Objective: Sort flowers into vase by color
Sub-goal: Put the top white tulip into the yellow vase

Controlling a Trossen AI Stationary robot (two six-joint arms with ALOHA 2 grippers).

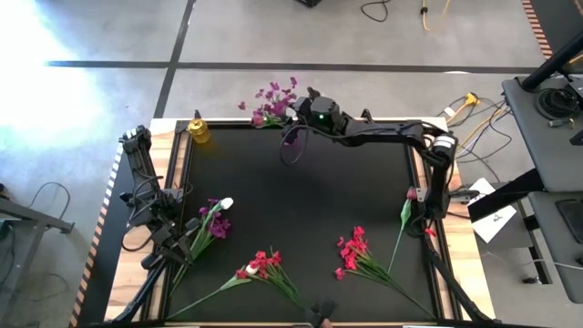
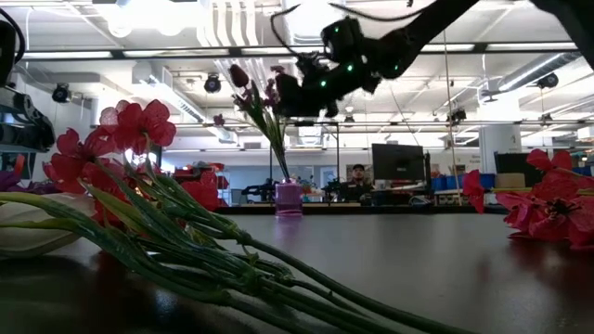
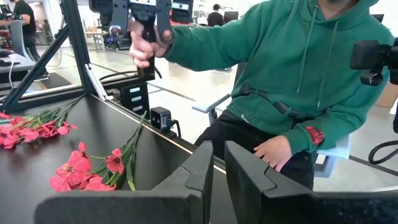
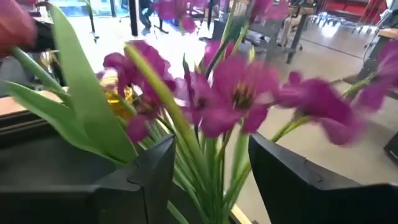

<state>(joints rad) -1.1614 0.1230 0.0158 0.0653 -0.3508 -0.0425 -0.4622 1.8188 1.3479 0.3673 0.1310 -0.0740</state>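
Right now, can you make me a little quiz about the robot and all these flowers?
1. True or false: the right gripper is at the purple flower spray standing in the small purple vase.
2. Which colour is the other vase, at the table's far left corner?
A) yellow
B) blue
C) white
3. Fill in: the white bloom lies near the ____ gripper.

Key: 1 true; 2 A; 3 left.

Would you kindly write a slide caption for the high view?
Right gripper is open around a purple spray at the table's far edge; left gripper waits beside the white bloom.
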